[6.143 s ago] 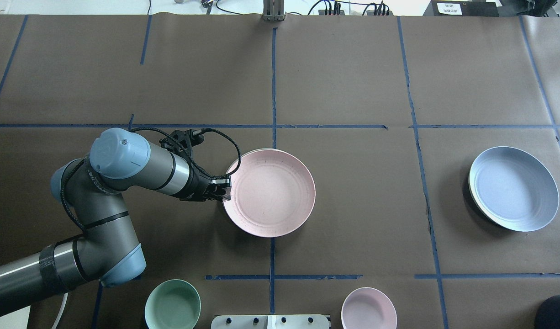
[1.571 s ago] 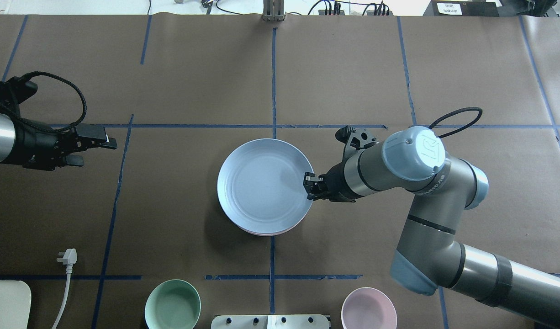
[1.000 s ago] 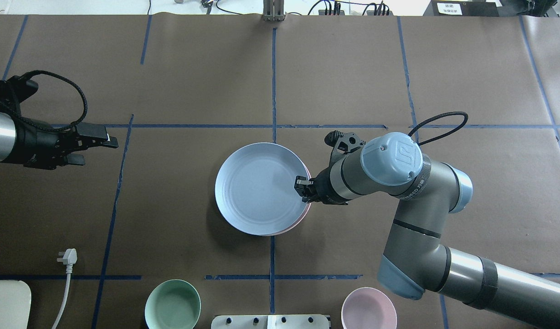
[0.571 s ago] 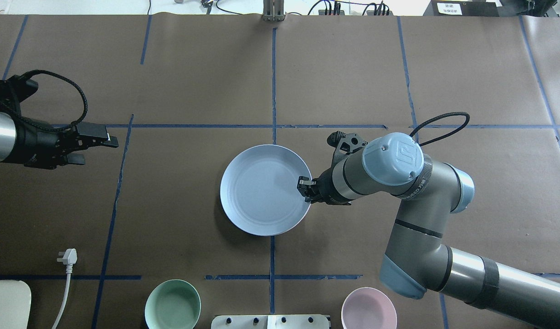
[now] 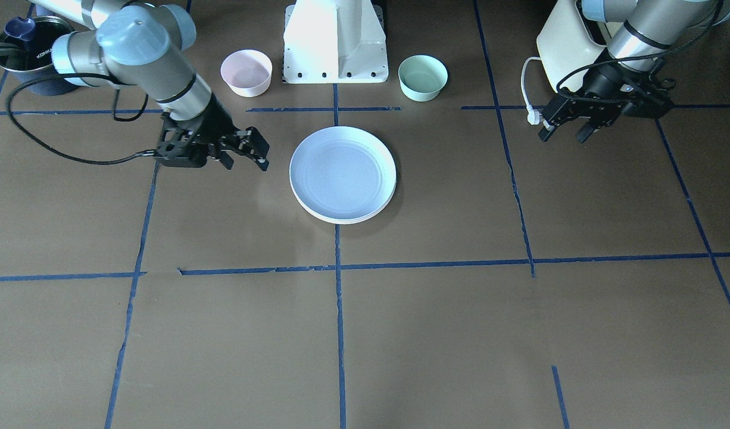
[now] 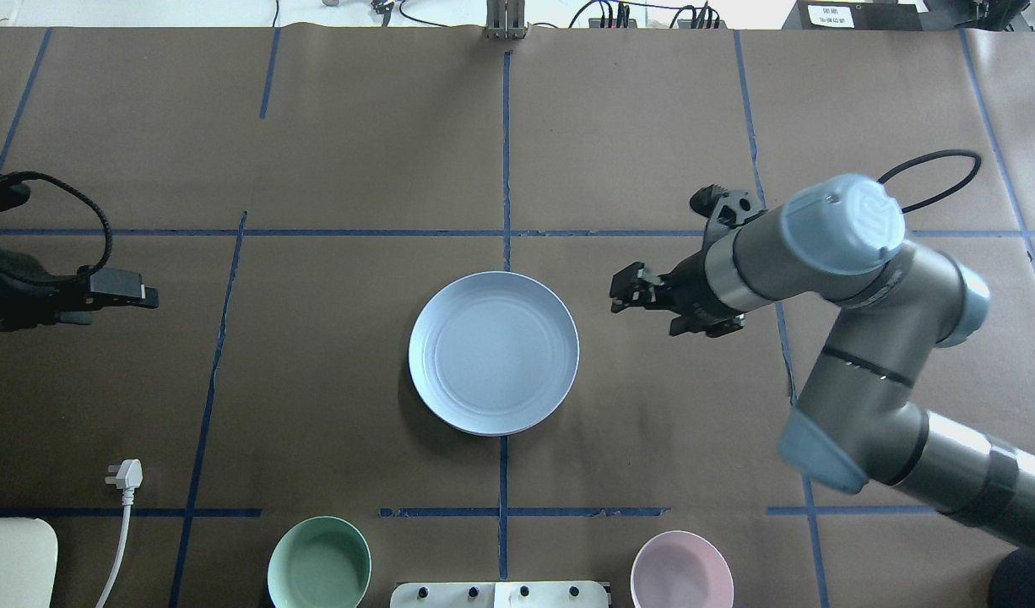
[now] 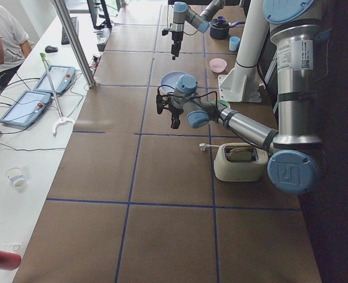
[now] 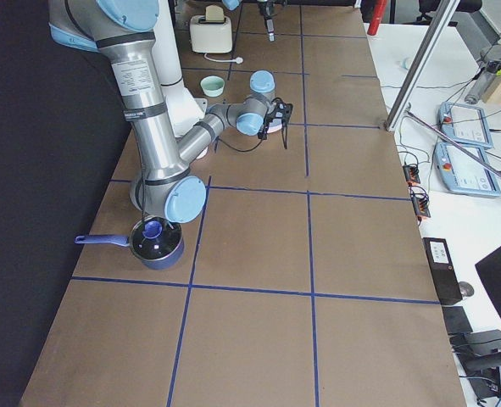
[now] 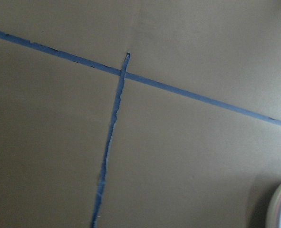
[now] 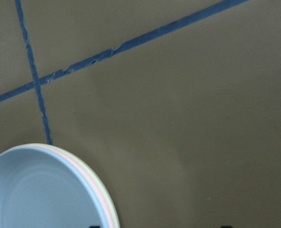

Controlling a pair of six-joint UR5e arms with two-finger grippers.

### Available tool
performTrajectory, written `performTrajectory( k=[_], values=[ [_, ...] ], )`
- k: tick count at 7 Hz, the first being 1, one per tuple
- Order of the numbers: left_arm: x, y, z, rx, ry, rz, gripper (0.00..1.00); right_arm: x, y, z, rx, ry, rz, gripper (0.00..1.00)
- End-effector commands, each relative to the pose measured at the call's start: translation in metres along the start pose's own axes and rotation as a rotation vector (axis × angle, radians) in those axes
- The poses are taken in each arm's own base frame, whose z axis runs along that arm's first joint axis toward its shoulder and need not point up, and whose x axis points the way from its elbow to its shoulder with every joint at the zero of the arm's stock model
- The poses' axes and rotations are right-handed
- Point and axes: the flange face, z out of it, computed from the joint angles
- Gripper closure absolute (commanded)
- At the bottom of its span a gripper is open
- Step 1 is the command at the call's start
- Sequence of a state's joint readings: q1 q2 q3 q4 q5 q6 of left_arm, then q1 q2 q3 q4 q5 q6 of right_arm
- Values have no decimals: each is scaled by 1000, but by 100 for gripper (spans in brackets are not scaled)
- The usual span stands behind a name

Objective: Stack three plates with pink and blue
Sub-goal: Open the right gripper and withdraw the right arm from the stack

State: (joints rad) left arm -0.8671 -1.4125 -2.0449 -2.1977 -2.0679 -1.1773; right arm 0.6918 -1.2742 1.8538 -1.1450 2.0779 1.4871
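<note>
Blue plate (image 6: 494, 353) lies topmost on the stack, at frame centre in the overhead view, over a blue tape line on the table (image 6: 315, 169). Right wrist view, lower left: pink plate (image 10: 98, 189) rim and cream plate (image 10: 115, 216) rim show just under it, edges nearly flush. Right gripper (image 6: 642, 311) sits right of the stack in the overhead view, near it, not touching, fingers apart. Left gripper (image 5: 561, 132) is at upper right of the front-facing view, well apart from the stack, fingers apart. Mint bowl (image 6: 319, 561) and pink bowl (image 6: 682, 570) stand at the overhead bottom edge.
</note>
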Motion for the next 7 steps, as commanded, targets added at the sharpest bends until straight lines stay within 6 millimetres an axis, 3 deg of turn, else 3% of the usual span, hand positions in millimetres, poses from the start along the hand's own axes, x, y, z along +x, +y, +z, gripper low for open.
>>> performTrajectory(
  k=[1, 2, 3, 4, 5, 6, 7],
  values=[
    [-90, -12, -29, -23, -76, 175, 0, 111, -81, -79, 3, 30, -92, 0],
    [-152, -32, -50, -40, -70, 253, 0, 181, -108, -114, 25, 67, -195, 0],
    [-217, -51, -77, -24, -51, 302, 0, 236, -122, -143, 40, 88, -274, 0],
    [-267, -58, -95, -30, -72, 351, 0, 282, -133, -172, 59, 112, -327, 0],
    [-291, -66, -112, -60, -117, 365, 0, 317, -147, -200, 54, 172, -379, 0],
    [-297, -83, -118, -99, -160, 354, 0, 355, -160, -223, -3, 241, -462, 0],
    [-286, -104, -122, -128, -218, 318, 0, 384, -165, -245, -38, 267, -492, 0]
  ],
)
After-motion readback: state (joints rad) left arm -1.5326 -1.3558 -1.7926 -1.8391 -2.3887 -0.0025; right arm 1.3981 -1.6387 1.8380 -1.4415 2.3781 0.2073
